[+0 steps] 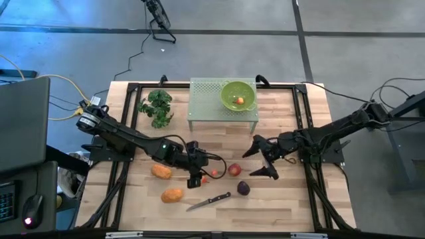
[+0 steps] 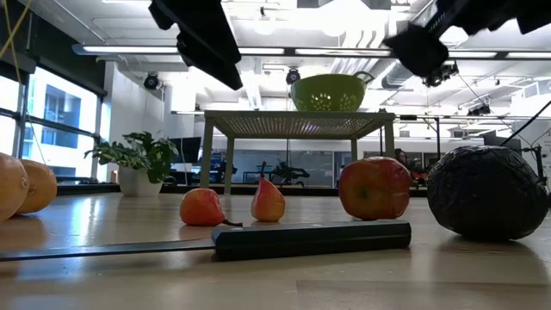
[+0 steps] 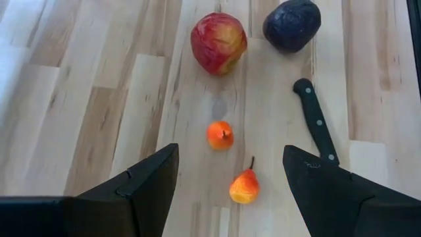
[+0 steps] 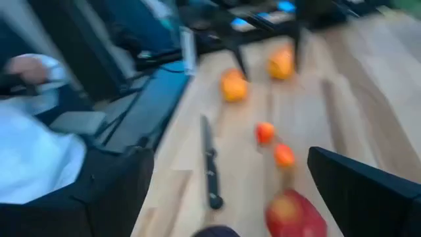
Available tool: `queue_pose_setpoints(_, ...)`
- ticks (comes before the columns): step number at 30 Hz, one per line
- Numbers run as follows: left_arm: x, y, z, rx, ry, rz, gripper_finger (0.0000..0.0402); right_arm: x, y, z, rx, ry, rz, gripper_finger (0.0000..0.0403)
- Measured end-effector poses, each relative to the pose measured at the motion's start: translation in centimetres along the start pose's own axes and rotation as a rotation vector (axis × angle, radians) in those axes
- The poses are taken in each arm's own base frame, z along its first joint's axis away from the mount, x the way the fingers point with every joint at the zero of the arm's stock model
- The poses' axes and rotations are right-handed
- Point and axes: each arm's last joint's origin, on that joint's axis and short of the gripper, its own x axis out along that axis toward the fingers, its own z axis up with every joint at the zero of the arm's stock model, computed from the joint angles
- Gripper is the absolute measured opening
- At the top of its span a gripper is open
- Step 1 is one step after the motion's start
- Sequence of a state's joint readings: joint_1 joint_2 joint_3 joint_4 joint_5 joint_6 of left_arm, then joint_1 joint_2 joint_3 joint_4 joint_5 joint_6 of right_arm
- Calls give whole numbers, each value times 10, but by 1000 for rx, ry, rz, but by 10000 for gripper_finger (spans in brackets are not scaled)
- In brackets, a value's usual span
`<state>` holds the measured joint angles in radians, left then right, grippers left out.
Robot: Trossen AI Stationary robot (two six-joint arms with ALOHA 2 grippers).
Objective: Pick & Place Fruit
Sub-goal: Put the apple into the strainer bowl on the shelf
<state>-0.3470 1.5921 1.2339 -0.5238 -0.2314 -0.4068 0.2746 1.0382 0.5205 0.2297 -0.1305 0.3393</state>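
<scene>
Left gripper (image 3: 227,191) hangs open over the tiny pear (image 3: 244,187) mid-table. It looks light, hard, rolly, so pinch its fat belly. Right gripper (image 1: 264,161) is open too.

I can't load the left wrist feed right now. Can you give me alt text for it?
The left end effector, fingers spread open, hovers above two tiny fruits on the wooden table: a small round orange one and a small pear-shaped one. Beyond lie a red apple, a dark purple fruit and a black-handled knife.
</scene>
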Motion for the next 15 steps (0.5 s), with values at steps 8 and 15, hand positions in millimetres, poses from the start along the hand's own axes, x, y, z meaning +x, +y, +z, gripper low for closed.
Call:
queue_pose_setpoints(8, 0, 0, 1, -34, -7, -4, 269, 0, 0, 6, -37, -77, -44, 395)
queue_pose_setpoints(15, 0, -1, 1, -46, -9, -5, 269, 0, -2, 7, -35, -103, -122, 395)
